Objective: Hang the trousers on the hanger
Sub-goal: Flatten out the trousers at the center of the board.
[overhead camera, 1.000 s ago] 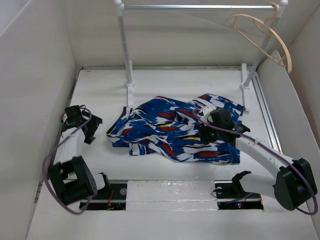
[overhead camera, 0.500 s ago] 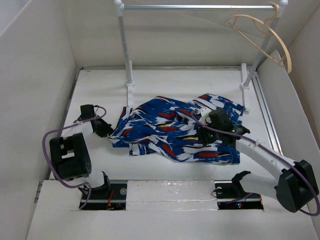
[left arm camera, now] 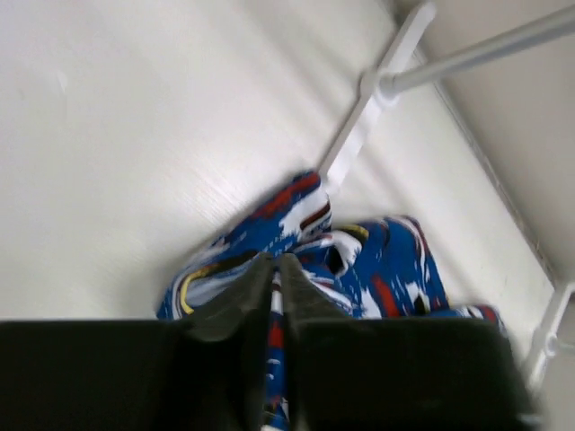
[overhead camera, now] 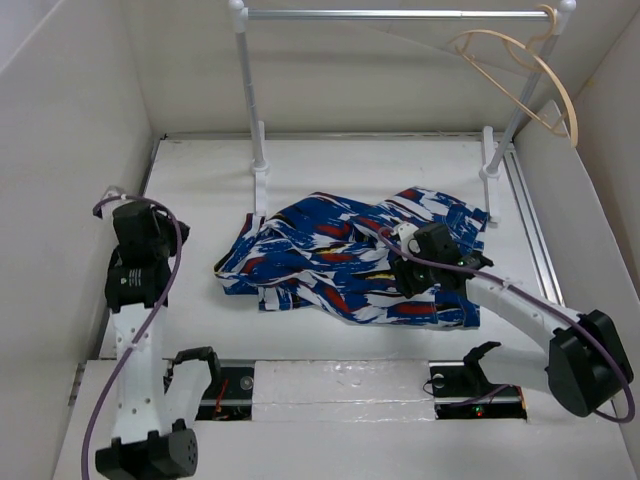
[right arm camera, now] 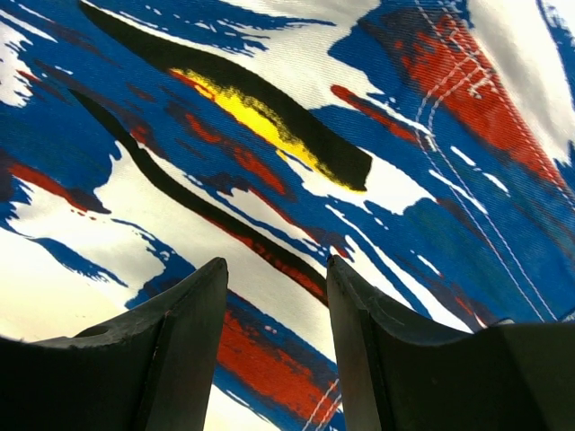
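The trousers [overhead camera: 340, 260] lie crumpled in a blue, white, red and black heap in the middle of the table. My right gripper [overhead camera: 415, 265] is low over their right part; in the right wrist view it [right arm camera: 274, 265] is open, with the printed fabric [right arm camera: 269, 135] spread just beyond its fingertips. My left gripper [overhead camera: 150, 240] is raised at the left wall, well apart from the cloth. Its fingers [left arm camera: 243, 296] stand almost together with nothing between them, and the trousers [left arm camera: 386, 269] show blurred beyond them. The pale wooden hanger [overhead camera: 563, 90] hangs at the rail's right end.
A grey metal rail [overhead camera: 350, 14] on white posts [overhead camera: 252, 110] spans the back of the table; its left post [left arm camera: 359, 148] stands just behind the trousers. White walls close in on the left, back and right.
The left arm reached to the trousers' left edge, shut its jaws there, then swung up and back to the left wall without the cloth. The right gripper stayed open over the fabric.
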You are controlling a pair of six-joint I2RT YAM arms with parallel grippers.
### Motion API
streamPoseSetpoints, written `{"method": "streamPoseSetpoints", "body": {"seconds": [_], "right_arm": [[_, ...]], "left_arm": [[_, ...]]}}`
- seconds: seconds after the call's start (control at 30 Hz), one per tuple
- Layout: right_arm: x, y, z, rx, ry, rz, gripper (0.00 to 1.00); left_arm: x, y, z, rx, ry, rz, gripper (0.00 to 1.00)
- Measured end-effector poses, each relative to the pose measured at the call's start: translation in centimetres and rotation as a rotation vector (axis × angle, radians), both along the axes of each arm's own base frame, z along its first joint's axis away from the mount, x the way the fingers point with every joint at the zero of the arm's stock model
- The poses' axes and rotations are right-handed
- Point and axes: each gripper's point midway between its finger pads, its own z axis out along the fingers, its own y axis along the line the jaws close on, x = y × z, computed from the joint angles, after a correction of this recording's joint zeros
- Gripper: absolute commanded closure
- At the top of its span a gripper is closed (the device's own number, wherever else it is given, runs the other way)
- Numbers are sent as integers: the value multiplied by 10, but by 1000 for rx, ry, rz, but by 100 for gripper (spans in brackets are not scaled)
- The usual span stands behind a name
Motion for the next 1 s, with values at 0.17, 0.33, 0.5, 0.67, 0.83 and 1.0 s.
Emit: {"method": "streamPoseSetpoints", "body": {"seconds": [0.17, 0.33, 0.5, 0.67, 0.83, 1.0], "right_arm": [[0, 4, -5, 6, 18, 20, 45], [-1, 7, -6, 13, 18, 47, 44], [0, 10, -4, 24, 11, 55, 44], [1, 17, -1, 44, -2, 65, 44], [4, 18, -1, 47, -9, 58, 44], [4, 15, -22, 40, 37, 19, 45]], "left_arm": [[0, -2, -29, 40, 76, -45, 55], [10, -10, -132, -3, 427, -153, 31], [13, -25, -155, -22, 491, -283, 34], [17, -50, -180, -52, 502, -395, 56], [6, -56, -214, -105, 593, -401, 100], [5, -41, -179, -48, 512, -279, 100]]}}
